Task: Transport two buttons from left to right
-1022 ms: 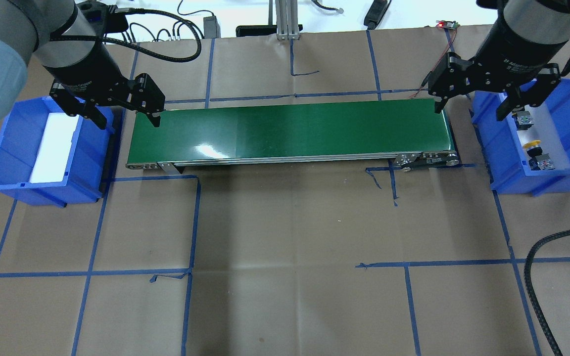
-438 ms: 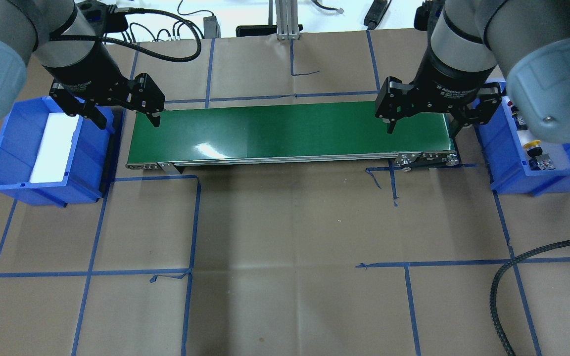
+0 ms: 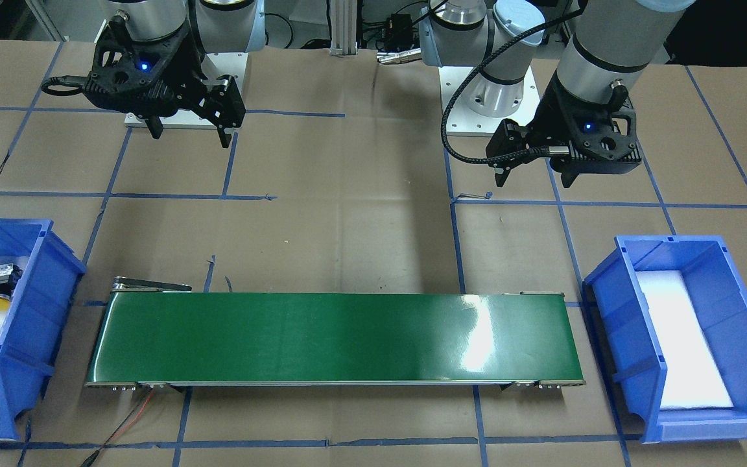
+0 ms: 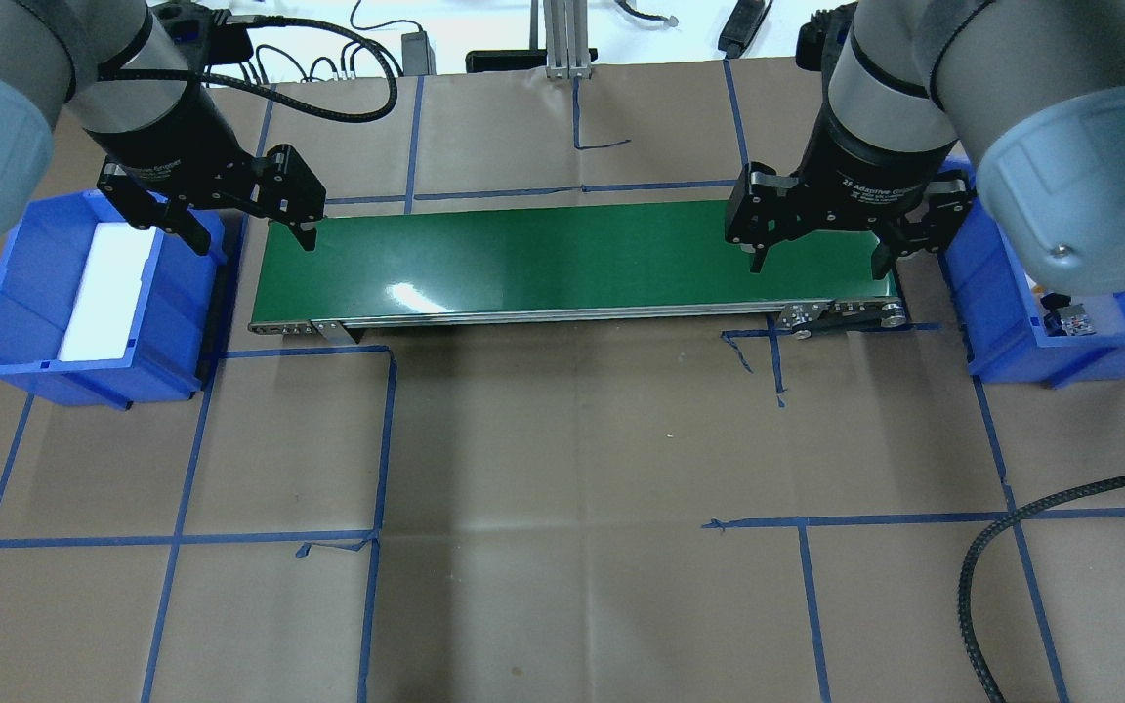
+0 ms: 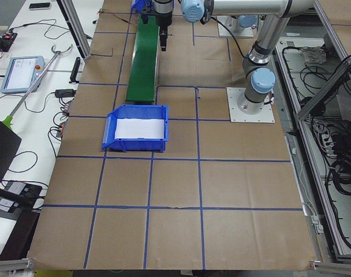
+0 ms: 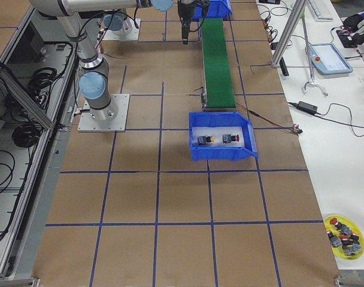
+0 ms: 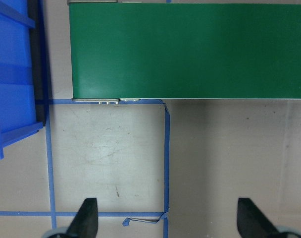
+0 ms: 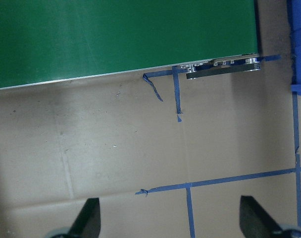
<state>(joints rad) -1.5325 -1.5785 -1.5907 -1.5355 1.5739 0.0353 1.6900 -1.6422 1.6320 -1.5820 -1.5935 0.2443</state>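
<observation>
Right gripper (image 4: 819, 260) swung left, over bare table beside belt (image 4: 543, 259).

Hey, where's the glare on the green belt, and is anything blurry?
Front-facing view: a glare streak on the belt, toward that view's right end. Overhead view: a smaller glint near its left end. Left wrist view: the left gripper looks soft, out of focus.

Worktop (image 4: 562, 605) covered in brown paper, blue tape grid (image 4: 172, 540) across it. White side bench (image 5: 45, 43) carries cables and a pendant (image 5: 21, 74). Aluminium post (image 4: 562, 39) at far edge.
</observation>
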